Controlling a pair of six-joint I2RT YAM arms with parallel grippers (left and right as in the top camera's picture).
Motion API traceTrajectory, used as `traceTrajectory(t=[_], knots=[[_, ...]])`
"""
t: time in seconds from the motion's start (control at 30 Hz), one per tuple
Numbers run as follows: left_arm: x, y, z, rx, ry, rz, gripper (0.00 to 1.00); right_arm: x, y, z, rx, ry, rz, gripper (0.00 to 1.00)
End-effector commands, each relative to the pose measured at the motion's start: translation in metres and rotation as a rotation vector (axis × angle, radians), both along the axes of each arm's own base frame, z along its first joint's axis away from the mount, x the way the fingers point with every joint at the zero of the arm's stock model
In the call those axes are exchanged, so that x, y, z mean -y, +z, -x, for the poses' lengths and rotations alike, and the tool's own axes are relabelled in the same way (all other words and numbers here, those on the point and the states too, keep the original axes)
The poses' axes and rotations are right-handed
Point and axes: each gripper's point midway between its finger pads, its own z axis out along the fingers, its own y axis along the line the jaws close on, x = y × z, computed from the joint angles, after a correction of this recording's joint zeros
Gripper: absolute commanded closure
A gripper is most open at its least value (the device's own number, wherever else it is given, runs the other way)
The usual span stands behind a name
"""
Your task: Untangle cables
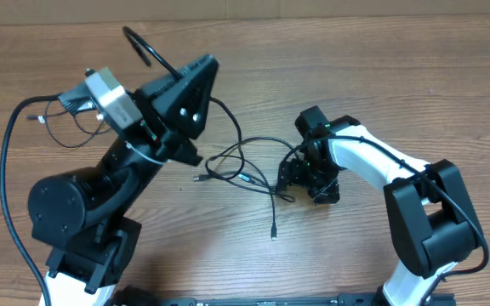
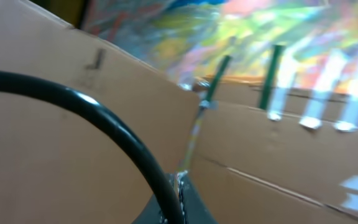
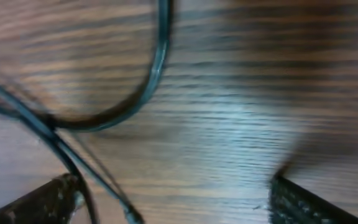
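1. The brown wood-grain worktop (image 1: 381,76) carries the whole job. It looks smooth, so the tangle could slide along as one lump instead of opening.
2. The black left arm (image 1: 66,204) stands raised. Its left hand (image 1: 202,66) is closed on a strand of the thin black flexible cables (image 1: 236,157), which arcs out of the fingertips in the wrist view. Pulling higher from here could cinch the knot tight or tug the strand out of the grip.
3. The white-and-black right arm (image 1: 381,161) bends down to the wood. Its right hand (image 1: 309,183) is spread wide and grips nothing. Several strands cross just beside one finger (image 3: 48,199), so closing now may pinch two at once and lock them together.
4. The cables lie as a loose knot between the two arms, with one strand climbing towards the left hand and others under the right hand.
5. A small plug (image 1: 273,231) lies free near the front edge and could snag in a loop.
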Motion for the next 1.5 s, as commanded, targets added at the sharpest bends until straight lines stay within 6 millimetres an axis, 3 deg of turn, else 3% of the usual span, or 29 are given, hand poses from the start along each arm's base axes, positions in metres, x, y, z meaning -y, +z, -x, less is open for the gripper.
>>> traceTrajectory(t=[0.0,0.07,0.13,0.2,0.33,0.47,0.6,0.77,0.8,1.13,1.47], knots=[[-0.022,0.002,-0.012,-0.034,0.138,0.033,0.96,0.013,-0.009,0.002,0.006,-0.022,0.066,0.22],[-0.020,-0.013,-0.018,-0.092,0.141,0.000,0.96,0.001,-0.005,0.008,-0.031,-0.030,-0.004,0.29],[-0.018,-0.024,-0.022,-0.119,0.155,-0.042,0.96,-0.007,-0.002,0.013,-0.062,-0.036,-0.056,0.50],[-0.017,-0.033,-0.026,-0.135,0.169,-0.089,0.96,-0.012,0.002,0.018,-0.094,-0.042,-0.087,0.59],[-0.015,-0.050,-0.030,-0.198,0.168,-0.121,0.96,-0.022,0.010,0.030,-0.163,-0.056,-0.153,0.58],[-0.014,-0.061,-0.033,-0.238,0.168,-0.142,0.96,-0.037,0.020,0.034,-0.205,-0.072,-0.250,0.49],[-0.014,-0.060,-0.033,-0.238,0.168,-0.142,0.96,-0.038,0.021,0.034,-0.234,-0.139,-0.235,0.54],[-0.019,-0.065,-0.037,-0.263,0.203,-0.140,0.96,-0.033,0.015,0.034,-0.248,-0.220,-0.151,0.83],[-0.024,-0.067,-0.041,-0.275,0.237,-0.133,0.96,-0.032,0.014,0.035,-0.249,-0.227,-0.136,0.96],[-0.033,-0.069,-0.046,-0.292,0.292,-0.121,0.96,-0.033,0.008,0.033,-0.197,-0.188,-0.093,0.96],[-0.072,-0.105,-0.063,-0.449,0.538,-0.140,0.96,0.010,-0.007,0.028,-0.115,-0.202,0.163,0.96]])
